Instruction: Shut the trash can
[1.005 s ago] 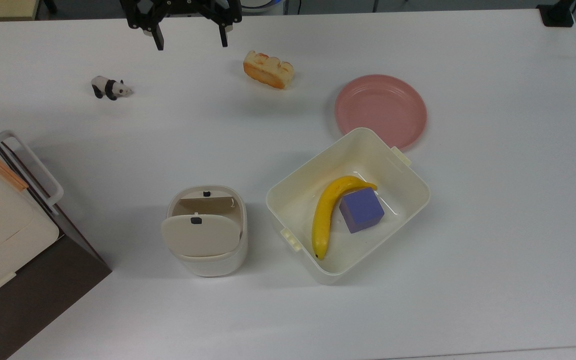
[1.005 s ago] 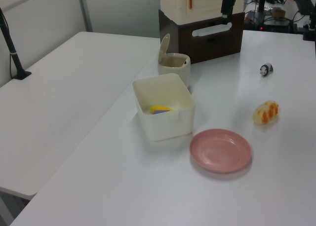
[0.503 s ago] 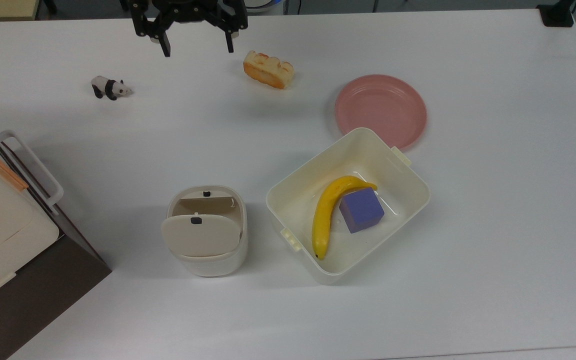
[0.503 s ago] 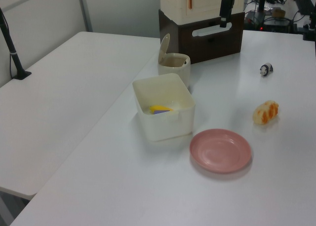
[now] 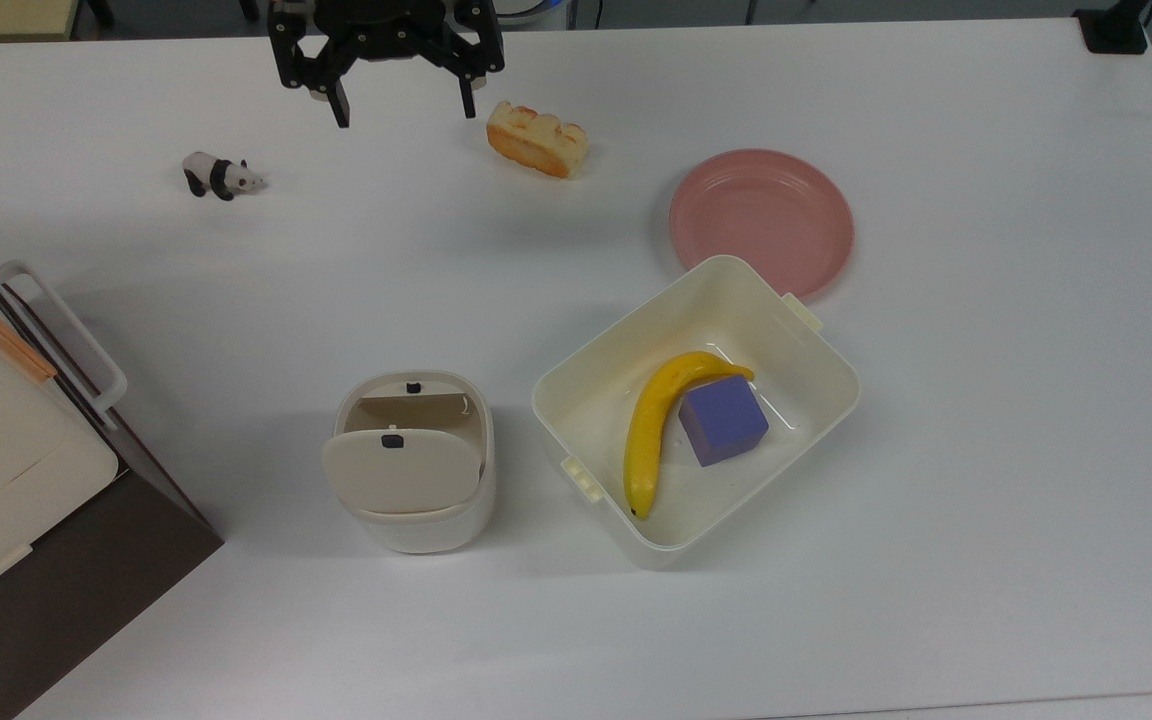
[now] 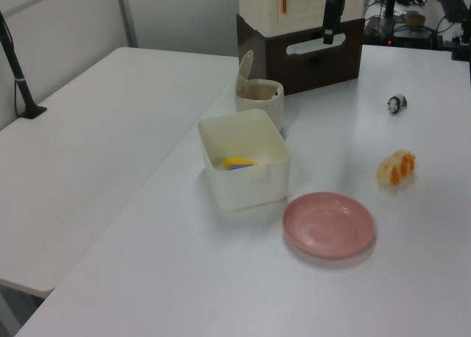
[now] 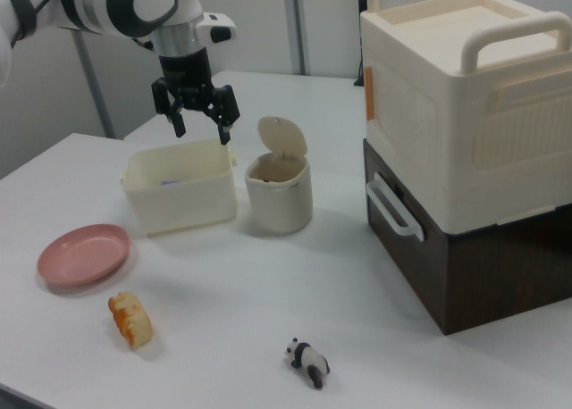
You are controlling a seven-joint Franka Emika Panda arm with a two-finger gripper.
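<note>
Overhead, the gripper (image 5: 403, 110) hangs with fingers spread and empty, well apart from the trash can (image 5: 414, 462), whose lid (image 5: 399, 470) stands raised.

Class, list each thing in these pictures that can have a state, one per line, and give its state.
trash can: open, lid hinged up
pincer: open, holding nothing
cream tub: uncovered, holding a banana and a purple cube
pink plate: upright, bare
toy panda: standing on its legs

Top view looks straight down on the bench (image 5: 986, 500); left and right views face it obliquely from different sides, sharing the bin (image 6: 259, 101).
</note>
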